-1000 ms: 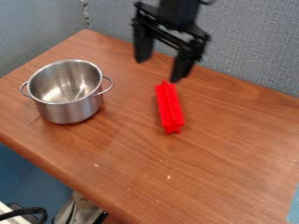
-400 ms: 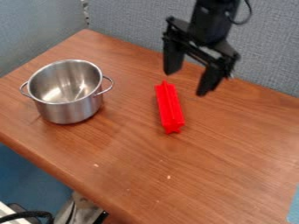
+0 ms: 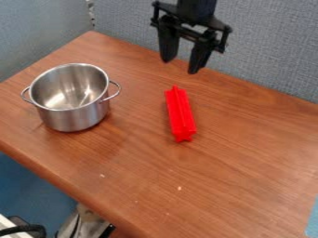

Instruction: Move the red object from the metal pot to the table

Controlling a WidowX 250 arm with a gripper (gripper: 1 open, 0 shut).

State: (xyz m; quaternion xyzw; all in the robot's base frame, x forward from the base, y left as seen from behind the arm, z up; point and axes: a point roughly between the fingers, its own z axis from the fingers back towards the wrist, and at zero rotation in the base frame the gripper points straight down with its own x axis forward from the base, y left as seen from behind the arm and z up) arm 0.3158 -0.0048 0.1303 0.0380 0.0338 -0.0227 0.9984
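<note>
The tool (image 3: 189,56) now hangs over the far edge of the counter (image 3: 149,177), behind the red object (image 3: 181,113). A moment earlier it was farther to the right with its fingers spread wide; now the fingers are still apart, and nothing is between them. It is open and holds nothing.

The red object lies flat on the bare wood, running roughly front to back, just where it lay in both earlier views. The metal pot (image 3: 71,97) stands well apart to its left, upright, and its bowl looks empty. Judged from this layout, the transfer appears already done: the bar is out of the pot and at rest on the counter, with the tool clear of it.

The arm reaches in from the top of the view, its dark wrist upright and the fingers pointing straight down at the counter. The fingertips are above the surface, near the bar's far end but not touching it.
</note>
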